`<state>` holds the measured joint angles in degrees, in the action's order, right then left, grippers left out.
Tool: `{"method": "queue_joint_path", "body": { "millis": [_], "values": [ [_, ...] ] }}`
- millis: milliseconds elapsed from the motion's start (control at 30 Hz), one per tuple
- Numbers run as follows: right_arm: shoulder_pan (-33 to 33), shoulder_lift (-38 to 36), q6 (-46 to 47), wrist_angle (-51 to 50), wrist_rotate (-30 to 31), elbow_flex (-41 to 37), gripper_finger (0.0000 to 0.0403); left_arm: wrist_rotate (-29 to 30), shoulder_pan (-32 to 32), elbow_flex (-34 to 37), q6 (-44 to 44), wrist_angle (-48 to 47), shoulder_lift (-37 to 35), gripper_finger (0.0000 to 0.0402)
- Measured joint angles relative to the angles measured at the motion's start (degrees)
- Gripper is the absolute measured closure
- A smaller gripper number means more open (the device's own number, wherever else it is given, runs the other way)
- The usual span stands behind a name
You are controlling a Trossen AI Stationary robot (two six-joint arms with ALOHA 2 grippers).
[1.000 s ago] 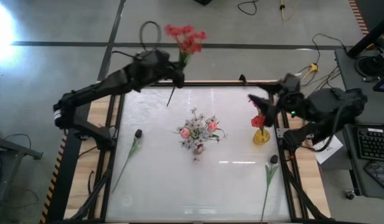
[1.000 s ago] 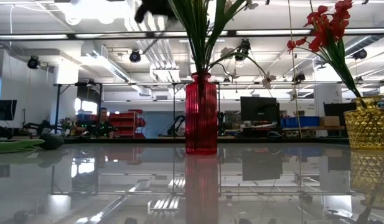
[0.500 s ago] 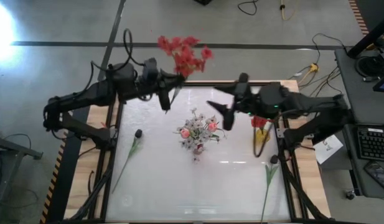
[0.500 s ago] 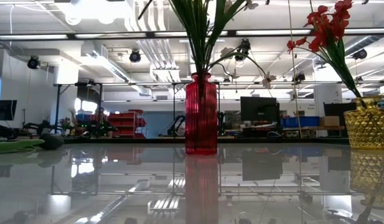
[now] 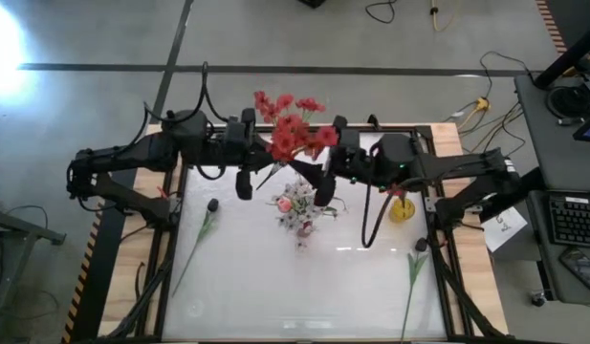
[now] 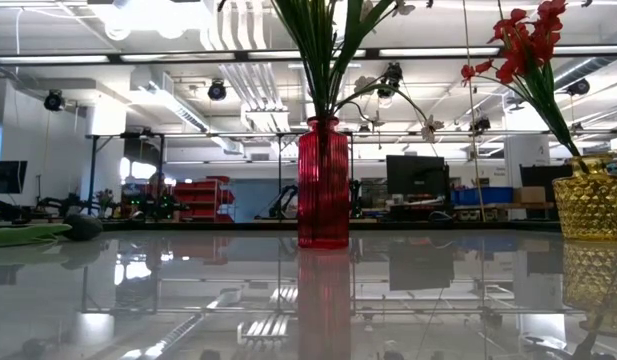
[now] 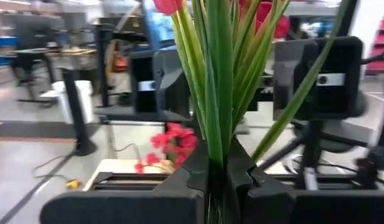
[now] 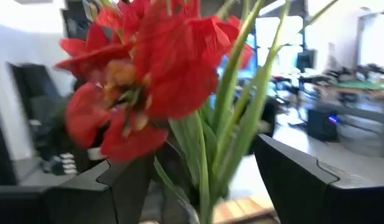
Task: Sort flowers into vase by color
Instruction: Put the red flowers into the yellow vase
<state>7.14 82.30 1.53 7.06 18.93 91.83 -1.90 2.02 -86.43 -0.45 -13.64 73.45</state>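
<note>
I am holding a red spray (image 5: 293, 129) clamped in the left tool (image 7: 218, 177) above the worktop (image 5: 275, 287); the right tool (image 8: 204, 186) is gaping around it, seemingly mid-handover. Gold vase (image 5: 402, 209) holds one red spray; two dark buds (image 5: 211, 206) are lying unsorted.

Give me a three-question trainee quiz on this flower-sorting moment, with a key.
1. True or false: the left gripper is shut on the red spray.
2. Which vase holds red flowers? A) gold vase B) red vase
3. Fill in: the right gripper is ____ around the spray's stalks.

Key:
1. True.
2. A; the red vase holds white sprays and pink buds.
3. Open; its fingers flank the stalks without closing.
</note>
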Motion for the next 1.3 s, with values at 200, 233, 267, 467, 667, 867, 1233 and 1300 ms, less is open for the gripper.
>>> {"method": "queue_joint_path", "body": {
  "millis": [200,233,267,467,667,867,1233,1300],
  "values": [
    [0.11,2.75,0.46,5.37,-1.34,0.0,0.0184,-3.62,0.0,0.0,0.33,-3.01,-0.22,0.0401],
    [0.09,2.89,1.14,5.5,-1.32,0.0,0.0197,-3.6,0.0,0.0,0.33,-3.41,-0.32,0.0401],
    [0.09,3.0,2.02,5.63,-1.28,0.0,0.0213,-3.6,0.0,0.0,0.33,-3.38,-0.47,0.0401],
    [0.04,4.15,3.22,5.67,-0.77,0.02,0.0346,-3.69,0.0,0.0,-0.12,-5.46,-0.81,0.0377],
    [0.32,4.46,3.09,4.77,3.78,0.0,0.0384,-2.29,0.09,0.0,1.87,-15.61,-4.29,0.0299],
    [2.94,0.68,-0.92,-0.77,12.58,-0.02,0.0387,2.43,0.04,0.0,2.98,-25.95,-13.95,0.0223],
    [9.73,-16.62,-3.01,-14.32,23.26,0.0,0.0389,4.48,0.04,2.59,-1.2,-28.25,-23.9,0.0204],
    [10.03,-19.15,-3.25,-19.41,22.82,0.04,0.0389,4.69,0.04,4.18,-1.84,-27.71,-24.06,0.0207]
  ]
}}
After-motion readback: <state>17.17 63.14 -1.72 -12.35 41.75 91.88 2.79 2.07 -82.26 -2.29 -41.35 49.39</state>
